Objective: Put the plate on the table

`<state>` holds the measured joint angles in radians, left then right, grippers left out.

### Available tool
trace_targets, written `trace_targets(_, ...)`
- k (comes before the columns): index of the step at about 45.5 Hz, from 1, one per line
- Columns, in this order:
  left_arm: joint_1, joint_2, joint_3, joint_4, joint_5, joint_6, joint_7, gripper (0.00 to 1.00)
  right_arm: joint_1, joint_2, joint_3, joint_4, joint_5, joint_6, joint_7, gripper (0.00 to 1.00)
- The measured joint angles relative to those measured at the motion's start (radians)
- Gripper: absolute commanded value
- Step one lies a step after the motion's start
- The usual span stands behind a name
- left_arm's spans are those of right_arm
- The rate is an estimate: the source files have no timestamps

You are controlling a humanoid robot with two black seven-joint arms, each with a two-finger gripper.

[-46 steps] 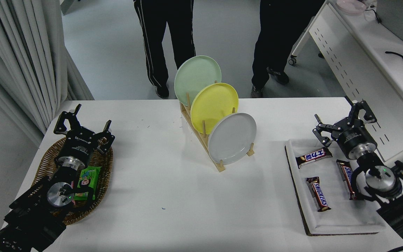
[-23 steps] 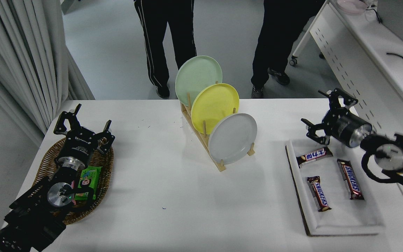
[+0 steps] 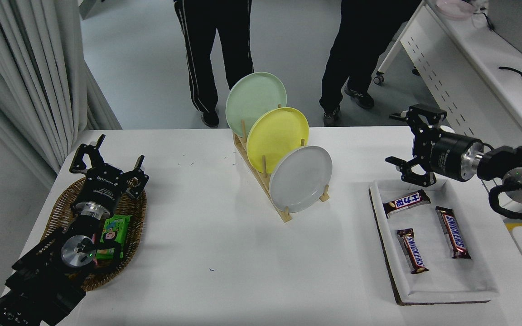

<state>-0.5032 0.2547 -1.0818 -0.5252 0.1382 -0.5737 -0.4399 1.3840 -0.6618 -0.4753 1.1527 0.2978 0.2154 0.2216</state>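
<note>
On my feed the grey plate (image 3: 301, 179) stands on edge in the wooden rack (image 3: 268, 181), in the rack's slot nearest my camera, leaning back against the pegs behind it. The rack sits on the white tabletop (image 3: 224, 244), toward the far side and about midway across. Behind the grey plate in the same rack I see a yellow plate (image 3: 277, 133), and behind that a pale green plate (image 3: 255, 102), each partly covered by the one in front. My right gripper (image 3: 402, 138) hangs in the air to the right of the rack, well apart from the grey plate and turned sideways so that it points toward the rack; its jaws are spread wide and hold nothing. Below that gripper, also right of the rack, lies a white tray (image 3: 442, 290) with three candy bars (image 3: 411, 256) in it, none touching another. My left gripper (image 3: 107, 159) is parked far to the left of the rack, over a wicker basket (image 3: 64, 206), with its jaws released and empty. A green packet (image 3: 115, 233) lies in the basket beside the left arm. Beyond the rack, past the far edge of the tabletop, I see the legs of two people (image 3: 215, 50) in dark trousers standing on the grey floor. Further right of the rack, past my right gripper, a white desk (image 3: 451, 86) with slotted panels runs away from the tabletop.
</note>
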Motion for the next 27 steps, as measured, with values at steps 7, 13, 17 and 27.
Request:
trace_targets(7, 0.0, 0.0, 0.0, 0.0, 0.0, 0.0, 0.0, 1.0, 0.029, 0.093, -0.015, -0.008, -0.011, -0.072, -0.022, 0.99)
trace_targets(13, 0.0, 0.0, 0.0, 0.0, 0.0, 0.0, 0.0, 1.0, 0.039, 0.152, 0.008, -0.043, 0.003, -0.118, -0.061, 0.99)
trace_targets(17, 0.0, 0.0, 0.0, 0.0, 0.0, 0.0, 0.0, 1.0, 0.03, 0.178, 0.032, -0.065, 0.019, -0.14, -0.084, 0.99)
trace_targets(27, 0.0, 0.0, 0.0, -0.001, 0.0, 0.0, 0.0, 1.0, -0.005, 0.263, 0.075, -0.122, 0.042, -0.195, -0.139, 0.99)
